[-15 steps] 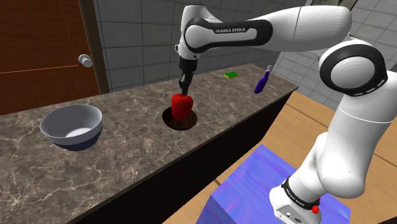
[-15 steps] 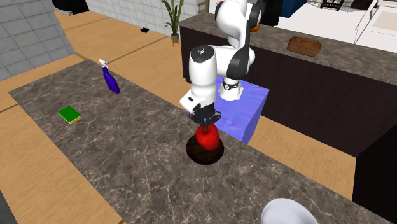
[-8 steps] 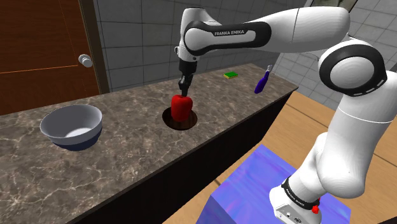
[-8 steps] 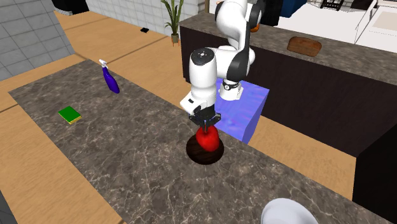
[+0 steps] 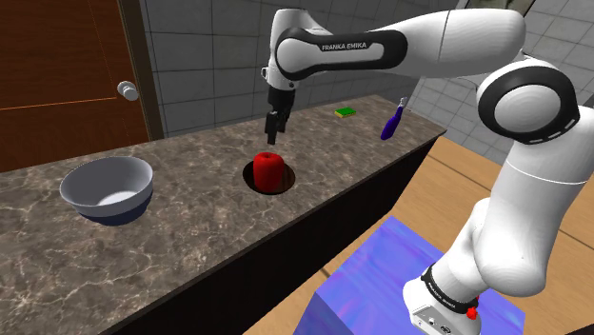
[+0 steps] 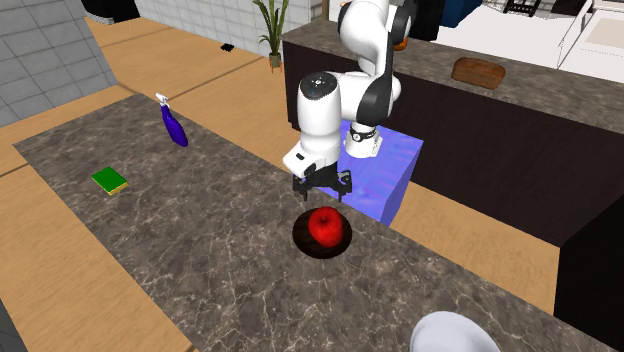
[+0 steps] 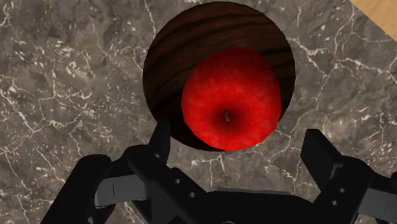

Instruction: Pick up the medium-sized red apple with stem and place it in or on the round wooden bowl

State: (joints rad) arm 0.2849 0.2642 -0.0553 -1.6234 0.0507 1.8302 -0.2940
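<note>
1. Nearest in the shoulder view we see the blue stand (image 5: 376,285), with the white arm (image 5: 514,124) rising from it and reaching over the counter.
2. The dark marble counter (image 5: 190,252) carries a grey-blue bowl (image 5: 95,206) toward the shoulder view's left, well apart from the rest.
3. At mid-counter, 1 red apple (image 7: 230,98) sits upright in the round dark wooden bowl (image 7: 181,51), off-centre toward 1 side of it (dimple up, facing the hand).
4. The gripper (image 6: 322,190) hovers just above the apple. Its 2 black fingers are spread wide and touch nothing, with a clear gap down to the fruit.
5. Farther along the counter lie a green sponge (image 5: 346,112) and a purple spray bottle (image 5: 390,124), near each other.
6. Farthest back are the grey tiled wall (image 5: 209,57) and a brown door (image 5: 57,67).
</note>
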